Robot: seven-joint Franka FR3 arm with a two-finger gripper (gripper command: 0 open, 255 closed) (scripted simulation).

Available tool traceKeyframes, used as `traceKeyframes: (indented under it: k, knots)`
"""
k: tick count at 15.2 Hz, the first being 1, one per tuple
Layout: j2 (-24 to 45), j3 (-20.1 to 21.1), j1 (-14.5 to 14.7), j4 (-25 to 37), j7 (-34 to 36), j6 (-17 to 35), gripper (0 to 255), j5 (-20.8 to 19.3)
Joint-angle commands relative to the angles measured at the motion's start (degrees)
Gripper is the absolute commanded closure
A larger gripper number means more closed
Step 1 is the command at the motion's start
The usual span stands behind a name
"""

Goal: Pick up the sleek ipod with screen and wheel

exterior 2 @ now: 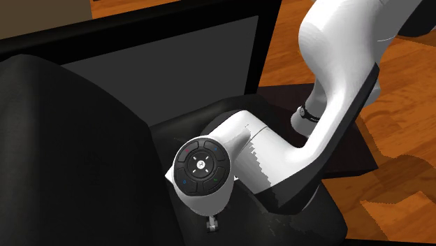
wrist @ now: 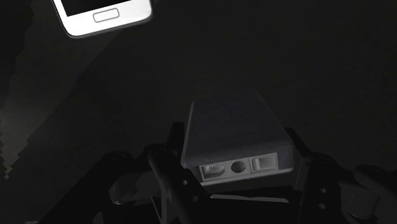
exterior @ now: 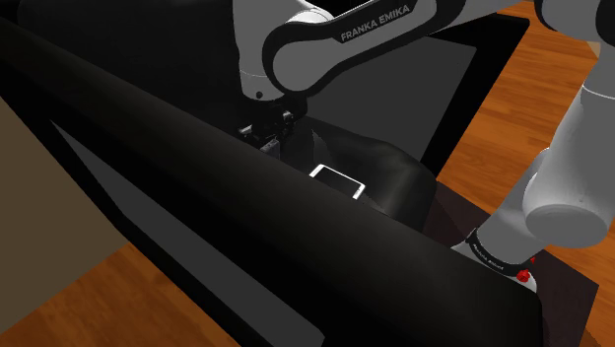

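The ipod (wrist: pixel 230 124) is a dark grey flat slab, and its end face with a port and a switch is turned toward the wrist camera. My gripper (wrist: pixel 235 151) is shut on it, one black finger pressed against each long side. In the shoulder view the gripper (exterior: pixel 278 133) hangs just above a black cushioned seat (exterior: pixel 394 182), behind a big black padded ridge that hides its fingertips. The ipod's front face with screen and wheel is turned away.
A white-rimmed phone (exterior: pixel 338 182) (wrist: pixel 102 16) lies on the seat a little beyond the gripper. The black padded ridge (exterior: pixel 197 207) crosses the shoulder view's foreground. A dark flat panel (exterior: pixel 434 89) stands behind the seat. Wooden floor (exterior 2: pixel 391 189) surrounds the furniture.
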Motion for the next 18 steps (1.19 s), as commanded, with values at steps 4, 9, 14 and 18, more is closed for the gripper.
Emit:
traceKeyframes:
  k: [4, 9, 14, 18]
  knots:
    - [0.00, 0.00, 0.00, -0.02, -0.01, 0.00, 255, 0.01]
    - [-1.03, 0.13, -0.11, 1.77, -0.37, -2.71, 255, 0.58]
    - [-2.01, 0.25, -0.19, 4.48, -0.74, -6.30, 255, 1.13]
    - [-2.57, 0.32, -0.20, 6.90, -0.95, -9.23, 255, 1.44]
